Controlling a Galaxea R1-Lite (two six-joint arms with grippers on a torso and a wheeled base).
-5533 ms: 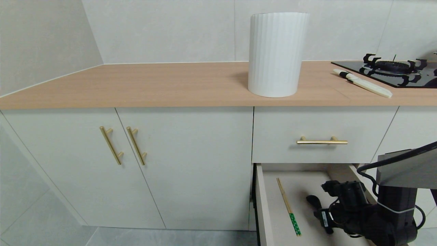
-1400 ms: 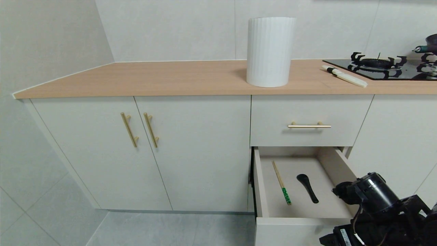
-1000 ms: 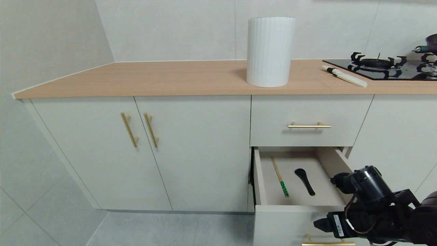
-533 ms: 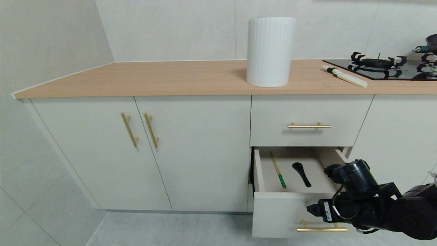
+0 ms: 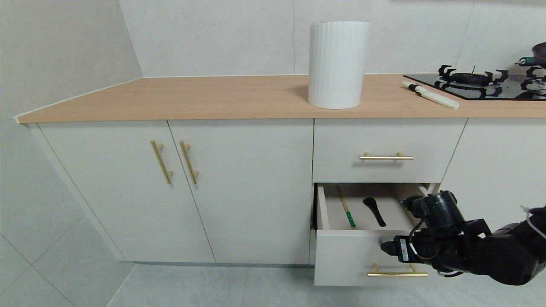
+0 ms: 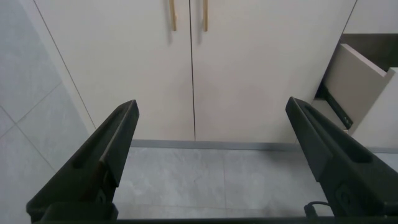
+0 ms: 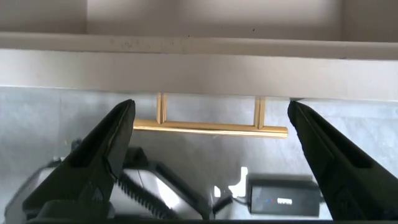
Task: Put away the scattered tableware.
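counter (image 5: 192, 98) carries a white canister (image 5: 337, 64) and a knife (image 5: 430, 95) beside the stove (image 5: 473, 85). below, we see chopsticks (image 5: 346, 212) and a black spoon (image 5: 374, 211) in the half-open drawer (image 5: 345, 260). right hand (image 5: 389, 248), spread wide and empty, sits at the drawer front by its handle (image 7: 210, 127); left hand (image 6: 211, 109) gapes empty before cupboard doors (image 6: 249, 62).

Your head camera looks forward and down over the bench (image 5: 213, 98). Both wrist cameras share its open drawer (image 5: 341, 256) at 4 o'clock, the right one closest.
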